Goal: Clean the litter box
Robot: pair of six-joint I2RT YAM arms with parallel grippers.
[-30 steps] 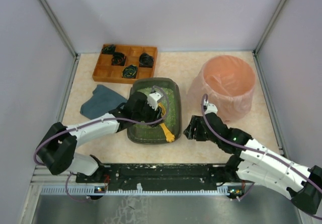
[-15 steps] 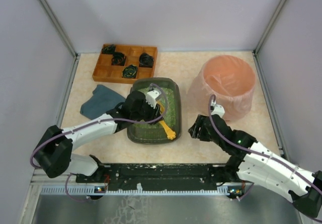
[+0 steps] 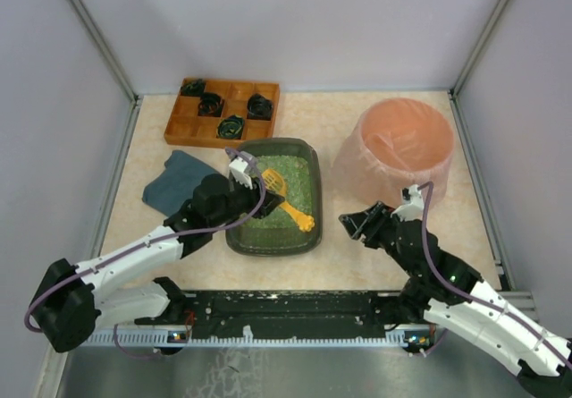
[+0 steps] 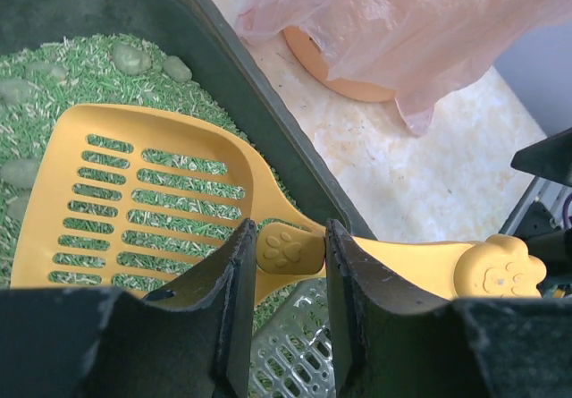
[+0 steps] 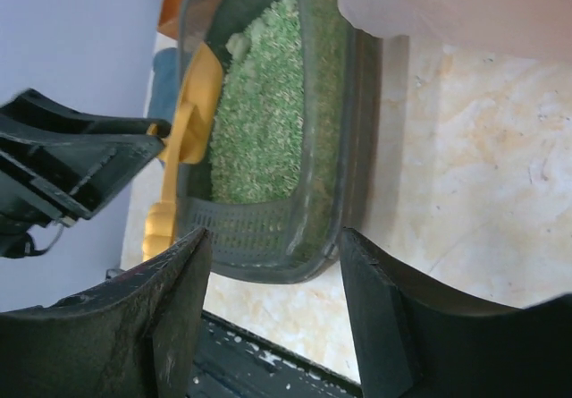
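Barely begun, I judge: the left pincer [image 4: 288, 239] pinches the handle of the yellow slotted plastic scoop [image 4: 152, 203] over the dark grey-green rectangular plastic litter box [image 3: 268, 248] on the counter [image 3: 313, 116] (pale clumps [image 4: 132, 58] lie unscooped in its green litter), the right pincer [image 5: 273, 241] spread, empty, beside the box

The left gripper [image 4: 288, 237] had black fingers. The scoop [image 4: 152, 192] between them was yellow-orange, its blade cut with rows of slots and its handle stamped with paw prints. Beyond the fingertips the litter [image 4: 80, 67] was bright green and grainy, dotted with paler green lumps, inside the dark grey-green litter box [image 4: 89, 9]. Ahead and to that gripper's right, the bin [image 4: 402, 22] wore a translucent pink bag over orange. The table [image 4: 402, 174] was cream with faint marbling. The right gripper [image 5: 273, 237] was black too.
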